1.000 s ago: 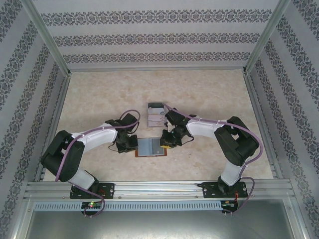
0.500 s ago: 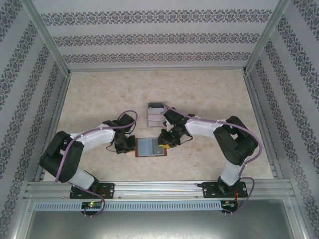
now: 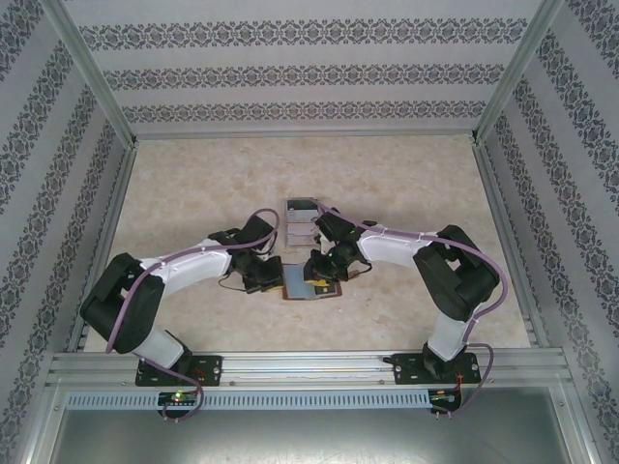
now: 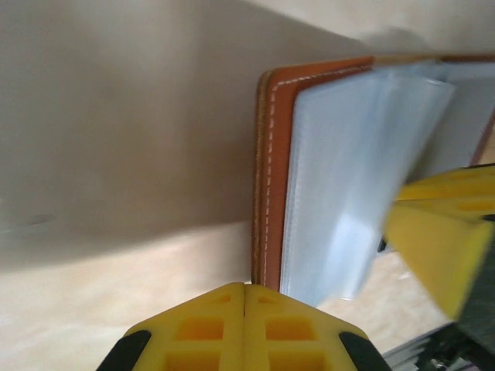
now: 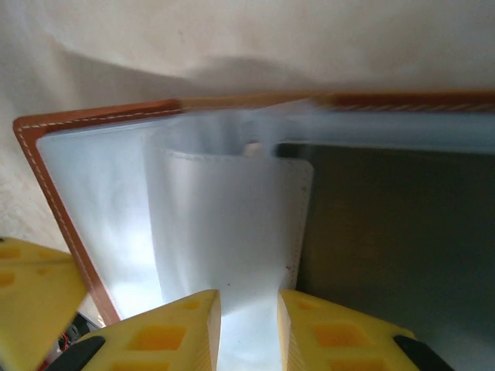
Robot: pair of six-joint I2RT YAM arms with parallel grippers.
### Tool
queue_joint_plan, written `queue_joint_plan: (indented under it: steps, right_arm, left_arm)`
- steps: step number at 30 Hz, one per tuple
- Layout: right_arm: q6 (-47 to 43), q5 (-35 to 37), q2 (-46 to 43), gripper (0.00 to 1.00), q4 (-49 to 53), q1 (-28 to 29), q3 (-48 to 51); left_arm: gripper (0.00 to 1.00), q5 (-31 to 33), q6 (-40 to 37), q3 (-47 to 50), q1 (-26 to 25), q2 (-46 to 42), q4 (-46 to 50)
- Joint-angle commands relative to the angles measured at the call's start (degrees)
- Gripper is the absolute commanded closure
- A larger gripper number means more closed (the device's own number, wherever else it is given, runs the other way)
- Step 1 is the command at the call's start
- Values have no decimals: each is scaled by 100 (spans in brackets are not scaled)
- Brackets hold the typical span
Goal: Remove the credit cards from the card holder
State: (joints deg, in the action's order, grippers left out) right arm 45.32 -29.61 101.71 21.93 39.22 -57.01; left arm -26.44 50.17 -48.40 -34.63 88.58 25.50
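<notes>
Holder (image 3: 311, 281) sits further right; your shut left gripper (image 4: 245, 292) abuts its edge, right gripper (image 5: 248, 303), barely parted, straddles a sleeve (image 5: 226, 224).

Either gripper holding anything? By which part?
Left gripper shut, empty, at the leather edge of the card holder. Right gripper straddles a clear pocket at its near edge; pinch unclear.

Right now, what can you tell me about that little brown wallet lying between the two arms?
The card holder lies open on the beige table, between the two arms. Its cover looks like tan leather with pale stitching along the edge; inside are cloudy grey-blue plastic sleeves. The closed left hand sits at its outer edge. One sleeve runs between the fingers of the right hand; whether it is pinched is unclear.
</notes>
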Motion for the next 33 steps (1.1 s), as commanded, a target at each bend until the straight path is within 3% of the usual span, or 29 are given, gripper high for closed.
queue_joint_plan:
  steps: [1, 8, 13, 19, 27, 33]
  right_arm:
    - [127, 179, -304, 72, -7, -39, 38]
    - [192, 412, -876, 72, 38, -402, 450]
    - [-45, 749, -967, 71, 362, -620, 535]
    - [-287, 856, -914, 71, 447, -878, 572]
    - [-592, 811, -539, 68, 577, -957, 487]
    - [-463, 562, -450, 68, 417, -708, 566]
  left_arm:
    - [98, -287, 349, -271, -254, 255, -620]
    - [99, -75, 347, -606, -438, 439, -354]
    - [99, 423, 146, -679, -430, 315, 205]
    - [99, 484, 107, -691, -422, 272, 265]
    - [99, 474, 89, -759, -422, 363, 303]
    - [99, 623, -6, -867, -396, 225, 491]
